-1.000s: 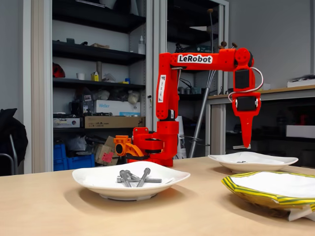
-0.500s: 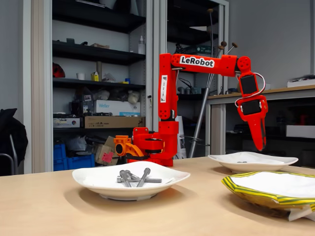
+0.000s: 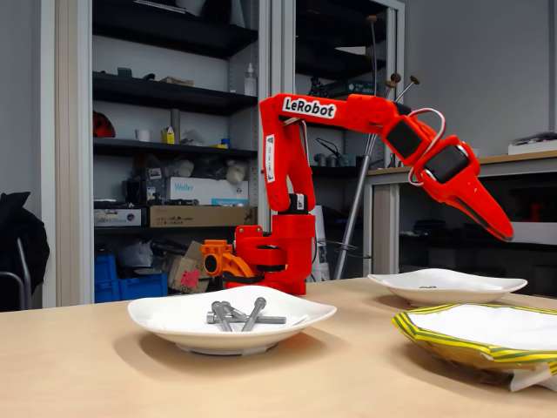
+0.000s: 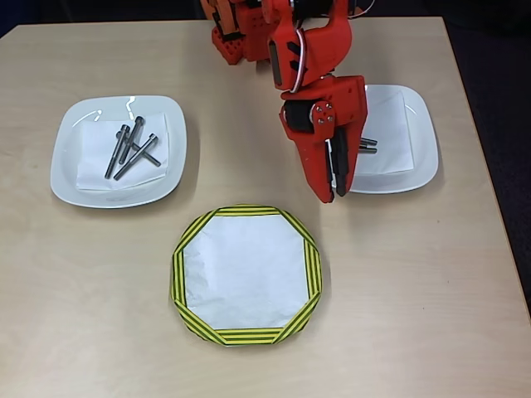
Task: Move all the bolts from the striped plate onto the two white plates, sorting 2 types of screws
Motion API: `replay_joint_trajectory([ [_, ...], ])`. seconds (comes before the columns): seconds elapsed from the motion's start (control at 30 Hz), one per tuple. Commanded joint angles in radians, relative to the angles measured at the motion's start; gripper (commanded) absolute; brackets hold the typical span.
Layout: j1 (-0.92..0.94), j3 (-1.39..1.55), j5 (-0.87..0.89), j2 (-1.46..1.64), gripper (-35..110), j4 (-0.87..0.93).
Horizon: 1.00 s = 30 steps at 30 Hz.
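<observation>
Four long bolts (image 4: 131, 149) lay crossed on the left white plate (image 4: 68, 178) in the overhead view, and a couple of short ones (image 4: 367, 146) peeked out from under the arm on the right white plate (image 4: 419, 162). The striped plate (image 4: 184, 286) looked empty, so sorting seemed basically done. The gripper (image 4: 336, 192) hung over the surface between the right plate and the striped one, fingers partly open with nothing in them. Honestly the sensible move from there looked like lifting clear and parking the arm, keeping those fingers high enough not to clip the right plate's rim or nudge the short bolts off their paper square.
</observation>
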Motion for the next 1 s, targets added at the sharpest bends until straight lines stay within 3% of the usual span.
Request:
replay_joint_trajectory([
  [0.0, 0.037, 0.155, 0.02, 0.155, 0, -0.118],
  [0.17, 0.055, 0.436, 0.221, 0.35, 0, -0.158],
  [0.3, 0.091, 0.657, 0.252, 0.541, 0, -0.161],
  [0.6, 0.112, 0.963, 0.328, 1.034, 0, 0.158],
  [0.7, 0.137, 0.973, 0.357, 1.158, 0, 0.345],
  [0.97, 0.189, 0.986, 0.331, 1.356, 0, 0.581],
])
